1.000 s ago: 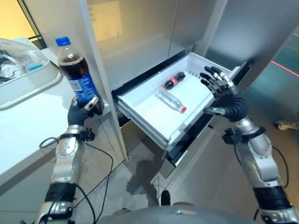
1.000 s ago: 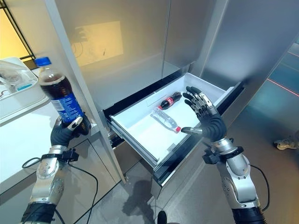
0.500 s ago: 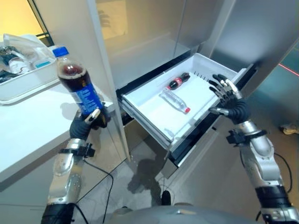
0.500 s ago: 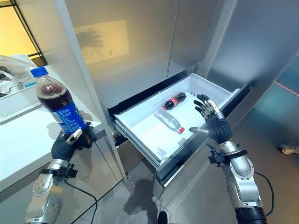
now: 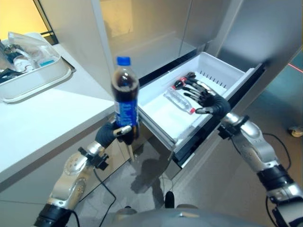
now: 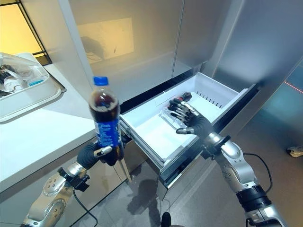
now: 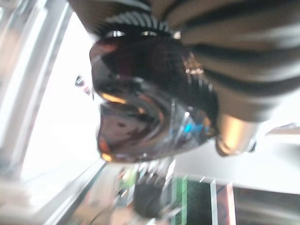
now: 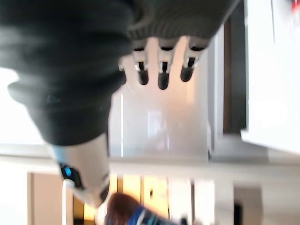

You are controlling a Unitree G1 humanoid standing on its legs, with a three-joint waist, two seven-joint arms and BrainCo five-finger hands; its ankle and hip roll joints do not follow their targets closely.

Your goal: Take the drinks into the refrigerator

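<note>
A large cola bottle (image 5: 125,101) with a blue cap and blue label stands upright in my left hand (image 5: 115,134), which is shut on its base in front of the counter's corner. Its dark underside (image 7: 145,112) shows in the left wrist view. The white refrigerator drawer (image 5: 215,74) stands pulled out. Inside lie a small cola bottle (image 5: 180,83) and a clear water bottle (image 5: 177,100) with a red cap. My right hand (image 5: 203,97) hovers open over the drawer, fingers spread above the two bottles; its fingers (image 8: 161,70) also show in the right wrist view.
A white counter (image 5: 52,113) runs along the left, with a white tray (image 5: 35,75) of clear plastic items at its far end. Grey refrigerator doors (image 6: 203,28) rise behind the drawer. Grey tiled floor (image 5: 147,189) lies below.
My left hand has carried the large cola bottle rightward from beside the counter toward the drawer. My right hand has moved from the drawer's right rim inward over the bottles.
</note>
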